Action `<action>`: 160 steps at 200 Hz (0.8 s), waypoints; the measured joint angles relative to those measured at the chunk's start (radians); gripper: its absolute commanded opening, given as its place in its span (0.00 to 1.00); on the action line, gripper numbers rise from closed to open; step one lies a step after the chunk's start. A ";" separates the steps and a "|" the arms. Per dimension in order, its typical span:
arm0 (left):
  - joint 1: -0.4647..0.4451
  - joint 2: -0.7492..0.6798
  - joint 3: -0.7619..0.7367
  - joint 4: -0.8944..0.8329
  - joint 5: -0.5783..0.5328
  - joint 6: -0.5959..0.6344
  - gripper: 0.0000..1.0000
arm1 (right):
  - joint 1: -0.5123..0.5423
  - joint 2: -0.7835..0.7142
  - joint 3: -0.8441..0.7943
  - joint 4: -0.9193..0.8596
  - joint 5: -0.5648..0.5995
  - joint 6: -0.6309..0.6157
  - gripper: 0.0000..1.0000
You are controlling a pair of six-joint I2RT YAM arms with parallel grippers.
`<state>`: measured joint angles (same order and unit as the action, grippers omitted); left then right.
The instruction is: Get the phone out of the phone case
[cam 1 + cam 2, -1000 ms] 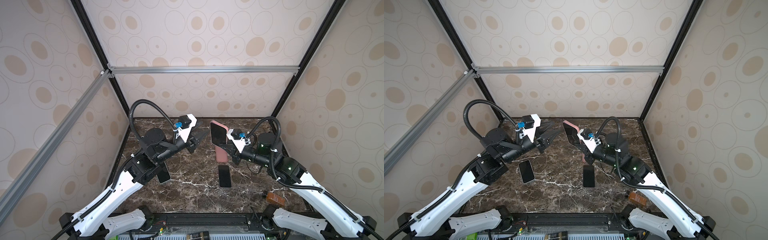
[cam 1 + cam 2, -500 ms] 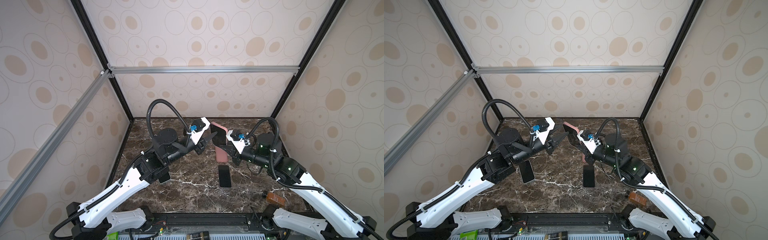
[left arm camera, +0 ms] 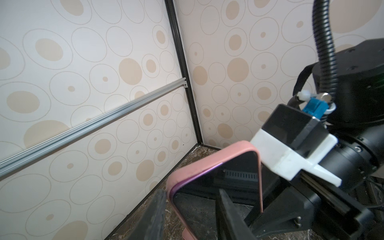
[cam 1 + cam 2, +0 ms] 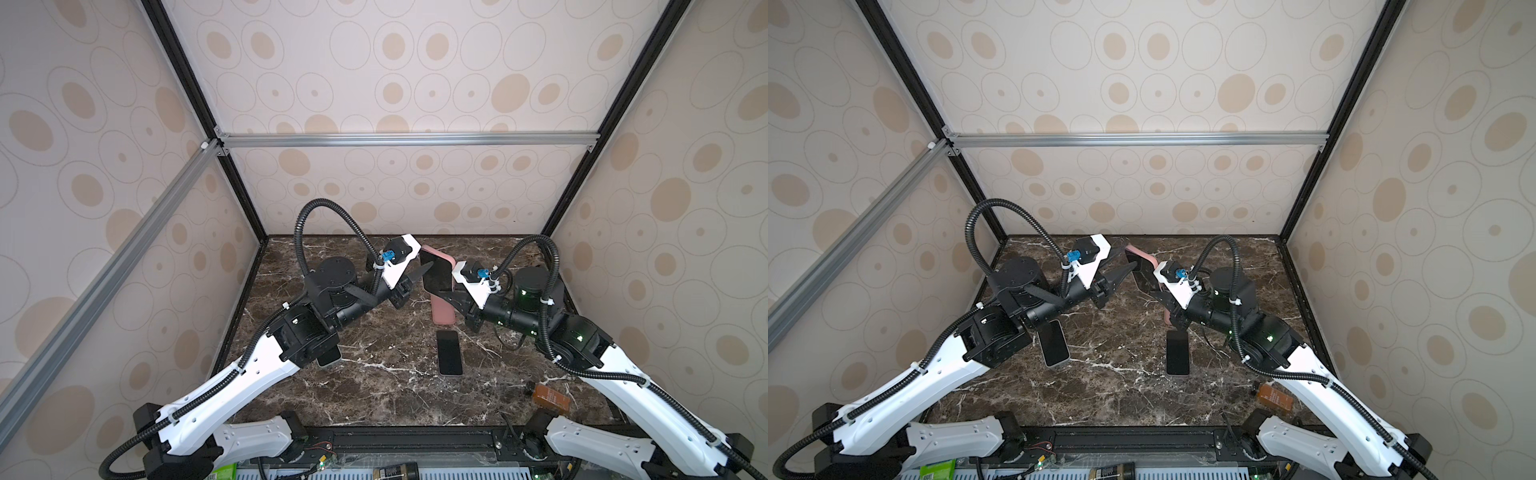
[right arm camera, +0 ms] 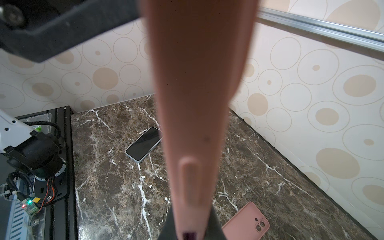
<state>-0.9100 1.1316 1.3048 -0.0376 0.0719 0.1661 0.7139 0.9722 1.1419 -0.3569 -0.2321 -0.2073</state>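
The dark brown, white-veined marble bench is closed in by patterned walls on its left, far and right edges. Most of its near half lies bare, so the widest free room is toward the front edge. Both arms meet above the far middle. The right tool is clamped tight on the lower part of the pink-cased phone, a black-screened slab in a soft pink sleeve, held upright and clear of the bench. The left tool stands partly open and straddles a long edge near the top corner, one finger outside the pink rim and the other across the screen. I cannot tell whether either pad touches. Below the held phone an empty pink silicone case lies flat, with a bare black phone just in front of it. A pale-rimmed phone lies beneath the left arm, near the left wall. A small brown packet sits by the front right corner
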 measured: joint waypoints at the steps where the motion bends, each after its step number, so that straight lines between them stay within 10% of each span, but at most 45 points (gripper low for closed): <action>1: 0.000 0.000 0.000 0.000 0.000 0.000 0.38 | 0.000 0.000 0.000 0.000 0.000 0.000 0.00; 160: 0.002 0.024 0.019 -0.021 0.032 0.007 0.35 | -0.025 0.000 0.000 -0.018 -0.085 -0.002 0.00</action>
<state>-0.9077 1.1553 1.3235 -0.0582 0.1043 0.1734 0.6891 0.9722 1.1419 -0.3752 -0.3176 -0.2089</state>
